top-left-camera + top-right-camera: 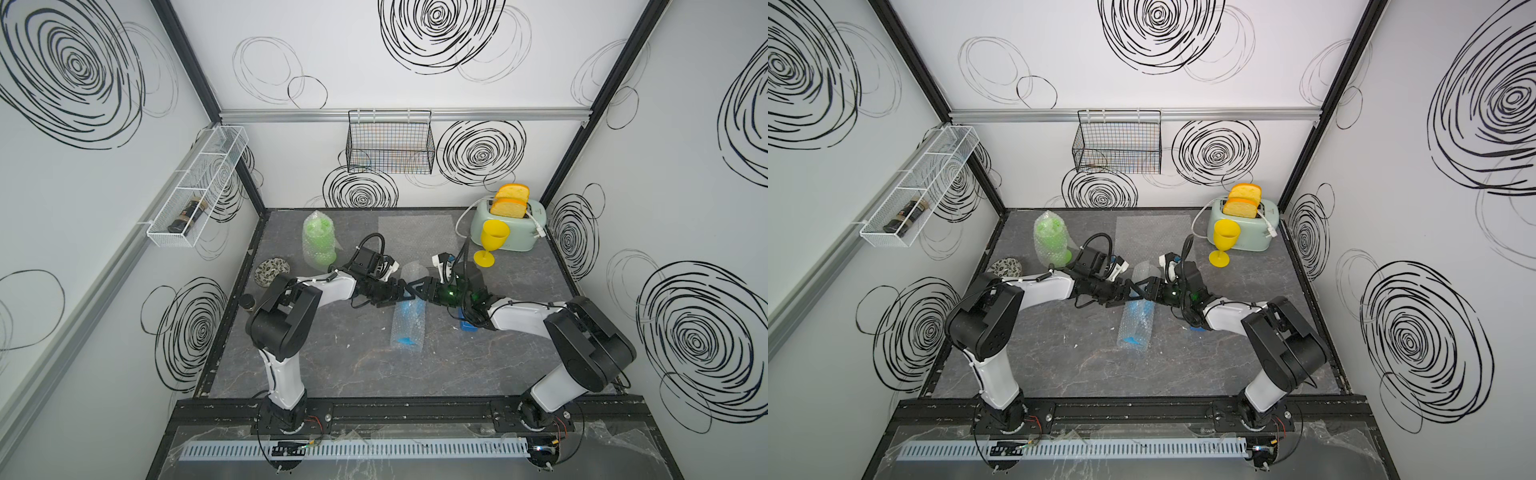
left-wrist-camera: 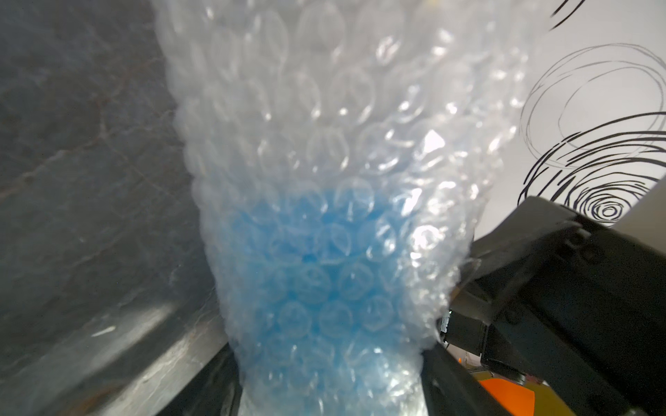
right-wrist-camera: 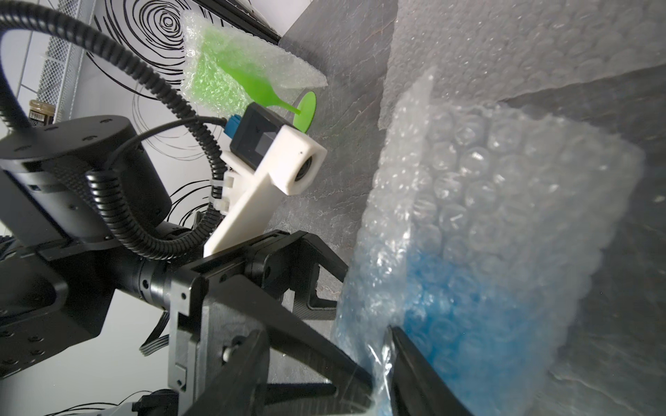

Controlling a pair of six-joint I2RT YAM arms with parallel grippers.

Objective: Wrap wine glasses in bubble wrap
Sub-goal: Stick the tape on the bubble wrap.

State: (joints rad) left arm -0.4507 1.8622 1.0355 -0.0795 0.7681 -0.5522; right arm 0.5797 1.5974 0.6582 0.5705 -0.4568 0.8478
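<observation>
The blue goblet (image 1: pixel 408 312), rolled in bubble wrap (image 1: pixel 407 332), lies on the table (image 1: pixel 332 361) in both top views, with the left gripper (image 1: pixel 402 292) and right gripper (image 1: pixel 420 291) meeting over it. In the left wrist view we see the jaws wide astride the bundle, and we cannot tell if they press it. In the right wrist view, the jaws are still open at the wrap's edge.

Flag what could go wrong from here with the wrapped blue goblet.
1. The bubble wrap around the blue goblet shows no tape; the right gripper is still open at its loose edge. It may unroll, like the lime green goblet, whose foot is bare.
2. The left gripper straddles the same bundle, fingers nearly meeting the right's: they could collide.
</observation>
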